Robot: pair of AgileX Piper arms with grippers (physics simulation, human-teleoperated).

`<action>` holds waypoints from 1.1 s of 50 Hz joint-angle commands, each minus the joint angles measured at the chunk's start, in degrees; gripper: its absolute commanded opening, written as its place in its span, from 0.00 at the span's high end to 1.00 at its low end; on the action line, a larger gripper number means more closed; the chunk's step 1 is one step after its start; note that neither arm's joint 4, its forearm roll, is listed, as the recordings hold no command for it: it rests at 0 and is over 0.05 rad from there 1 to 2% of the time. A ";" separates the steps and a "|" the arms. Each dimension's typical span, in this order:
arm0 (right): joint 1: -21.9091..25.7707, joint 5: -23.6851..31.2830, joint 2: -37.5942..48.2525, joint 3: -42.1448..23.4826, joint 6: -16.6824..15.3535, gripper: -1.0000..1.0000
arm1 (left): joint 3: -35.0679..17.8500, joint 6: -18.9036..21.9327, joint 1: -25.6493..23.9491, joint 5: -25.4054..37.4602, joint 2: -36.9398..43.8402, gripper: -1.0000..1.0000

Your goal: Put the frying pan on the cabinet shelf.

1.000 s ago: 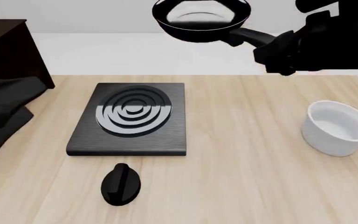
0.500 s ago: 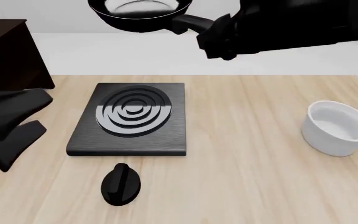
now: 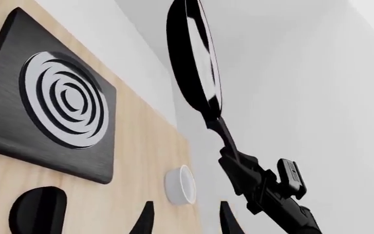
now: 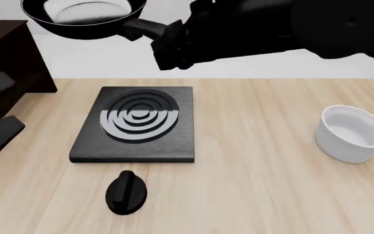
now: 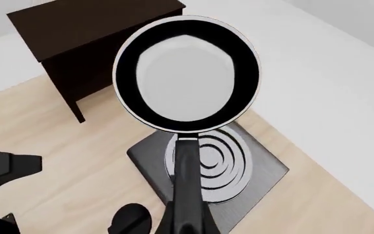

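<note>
Pincer work first: the right gripper point(image 4: 174, 41) is clamped on the handle of the frying pan point(image 4: 83, 17). It has carried the pan high and leftward since a second ago, from above the stove plate point(image 4: 135, 124) almost to the cabinet point(image 4: 8, 53). I think setting down comes next. The right wrist view shows the cabinet top past the pan. The left gripper point(image 3: 183, 224) hangs apart, holding nothing.

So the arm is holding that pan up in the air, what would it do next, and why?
Probably carry it a little further left, then lower it. The right gripper holds the frying pan by its handle, high above the table, and the pan is not yet over the dark cabinet at the table's left edge.
</note>
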 commanded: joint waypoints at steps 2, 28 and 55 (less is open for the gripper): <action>4.48 -1.06 3.10 -5.65 1.09 1.00 | -1.51 -0.83 0.13 0.95 -1.23 0.00; 9.21 -5.08 8.99 -8.49 0.27 1.00 | -3.15 -1.21 0.54 1.51 -1.87 0.00; 15.27 -6.63 9.33 -8.28 0.94 1.00 | -5.06 -1.59 -0.11 -1.10 1.25 0.00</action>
